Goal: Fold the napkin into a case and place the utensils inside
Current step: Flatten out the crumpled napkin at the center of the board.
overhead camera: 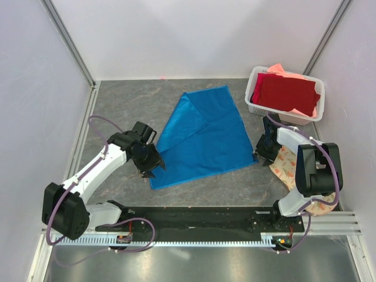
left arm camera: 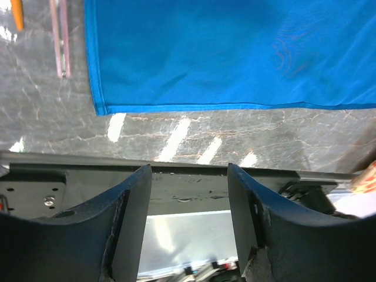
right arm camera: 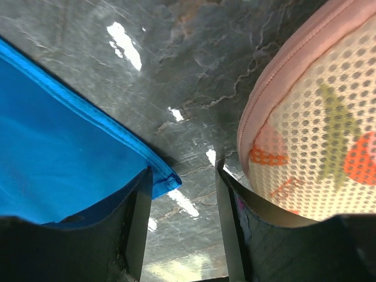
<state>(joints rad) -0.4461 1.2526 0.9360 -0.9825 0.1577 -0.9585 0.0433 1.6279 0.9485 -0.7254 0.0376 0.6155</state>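
From the top camera I see the left arm [overhead camera: 97, 167] stretched forward and inward from its base, elbow low. The left gripper [overhead camera: 154, 167] points down at the table [overhead camera: 117, 111], right at the near left corner of the napkin [overhead camera: 205, 132]. The napkin lies spread in the middle of the table as a tilted blue square, its far left part folded over in a second layer. The right arm [overhead camera: 311, 167] is bent back on itself. The right gripper [overhead camera: 262, 154] sits low at the napkin's right corner, by the edge of the floral mat [overhead camera: 288, 170]. Behind it the white basket [overhead camera: 276, 115] holds a dark red cloth [overhead camera: 288, 94] on a salmon-pink cloth [overhead camera: 281, 69].

On the left wrist camera my two fingers [left arm camera: 132, 223] stand well apart with nothing between them, and through the gap I see the base rail [left arm camera: 188, 194]. The napkin's hem runs across the picture beyond the tips, untouched. The utensils [left arm camera: 61, 41] lie on bare table just beside the napkin's edge, near that corner.

On the right wrist camera the fingers [right arm camera: 138, 229] are parted over bare table and grip nothing. The napkin's corner lies at the inner face of one finger, and I cannot tell whether it touches. The other finger is at the mat's pink-trimmed rim.
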